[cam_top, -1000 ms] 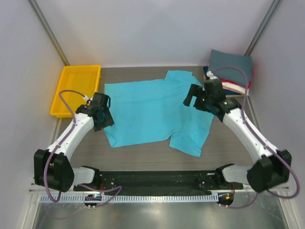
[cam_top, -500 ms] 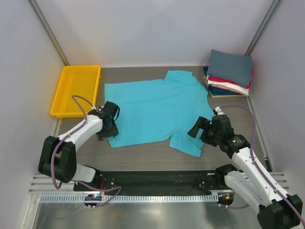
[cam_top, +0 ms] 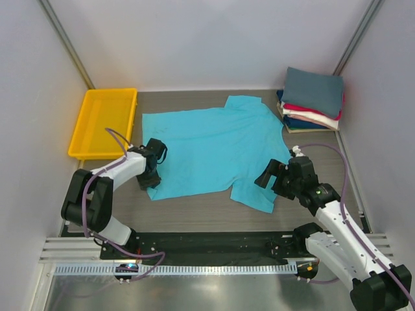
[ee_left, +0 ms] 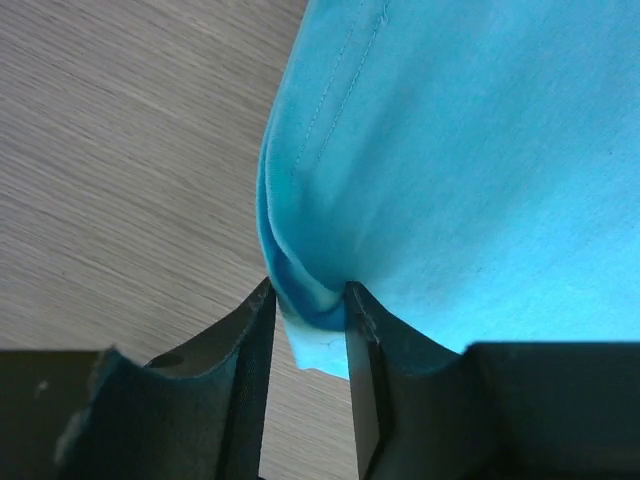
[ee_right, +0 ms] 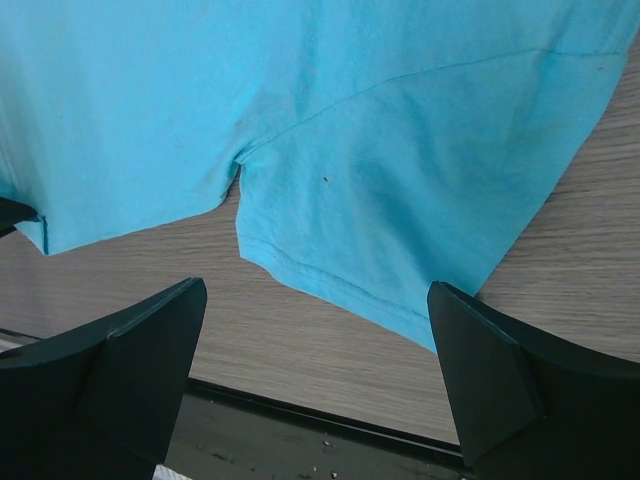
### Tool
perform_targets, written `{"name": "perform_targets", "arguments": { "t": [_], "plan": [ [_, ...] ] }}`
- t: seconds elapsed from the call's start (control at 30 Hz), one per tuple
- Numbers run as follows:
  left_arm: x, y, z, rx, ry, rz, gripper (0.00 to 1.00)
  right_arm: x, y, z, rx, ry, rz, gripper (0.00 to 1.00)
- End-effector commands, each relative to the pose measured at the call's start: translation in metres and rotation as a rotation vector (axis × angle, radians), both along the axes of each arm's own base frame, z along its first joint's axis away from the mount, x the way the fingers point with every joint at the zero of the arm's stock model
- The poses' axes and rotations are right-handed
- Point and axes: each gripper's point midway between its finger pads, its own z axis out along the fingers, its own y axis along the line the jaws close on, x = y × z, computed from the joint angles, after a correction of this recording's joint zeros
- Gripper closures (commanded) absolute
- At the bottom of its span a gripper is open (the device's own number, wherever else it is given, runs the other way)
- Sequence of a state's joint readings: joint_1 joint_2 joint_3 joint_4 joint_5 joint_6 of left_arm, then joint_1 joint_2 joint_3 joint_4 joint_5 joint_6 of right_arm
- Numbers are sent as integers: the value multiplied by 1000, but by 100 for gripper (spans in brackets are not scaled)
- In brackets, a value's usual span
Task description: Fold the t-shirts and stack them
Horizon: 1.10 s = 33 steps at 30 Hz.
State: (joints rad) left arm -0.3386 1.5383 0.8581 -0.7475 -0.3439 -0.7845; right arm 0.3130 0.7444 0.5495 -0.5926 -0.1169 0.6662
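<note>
Turquoise t-shirt (cam_top: 214, 146) spread on the desk (cam_top: 194, 210).
Left tool (ee_left: 308, 300) pinches its near-left corner; right tool (ee_right: 315, 288) gapes wide above a sleeve (ee_right: 400, 200). Yellow tray (cam_top: 81, 139) far left, folded t-shirts (cam_top: 313, 97) far right.

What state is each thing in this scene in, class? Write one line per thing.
turquoise t-shirt, unfolded, spread flat on the table, one near corner being pinched
pile of t-shirts, folded and stacked in the far right corner
yellow tray, empty, at the far left
left tool, closing on the turquoise t-shirt's near left corner
right tool, open, holding nothing, above the t-shirt's near sleeve
</note>
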Motion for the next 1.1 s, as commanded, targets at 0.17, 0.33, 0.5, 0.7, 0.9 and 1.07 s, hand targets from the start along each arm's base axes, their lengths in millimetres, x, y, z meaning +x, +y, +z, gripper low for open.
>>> {"name": "perform_targets", "arguments": {
  "t": [0.17, 0.33, 0.5, 0.7, 0.9, 1.07],
  "plan": [
    [7, 6, 11, 27, -76, 31, 100, -9, 3, -19, -22, 82, -63, 5],
    [0, 7, 28, -8, -145, 60, 100, -25, -1, -52, -144, 149, -115, 6],
    [-6, 12, 40, -20, -205, 87, 100, -33, -10, -64, -215, 166, -179, 13],
    [-13, 17, 45, -37, -251, 101, 100, -41, -24, -83, -295, 193, -216, 19],
    [-13, 18, 49, -51, -284, 111, 100, -42, -18, -88, -311, 200, -196, 40],
    [-15, 18, 50, -65, -303, 120, 100, -44, -15, -87, -299, 191, -175, 85]
  ]
}}
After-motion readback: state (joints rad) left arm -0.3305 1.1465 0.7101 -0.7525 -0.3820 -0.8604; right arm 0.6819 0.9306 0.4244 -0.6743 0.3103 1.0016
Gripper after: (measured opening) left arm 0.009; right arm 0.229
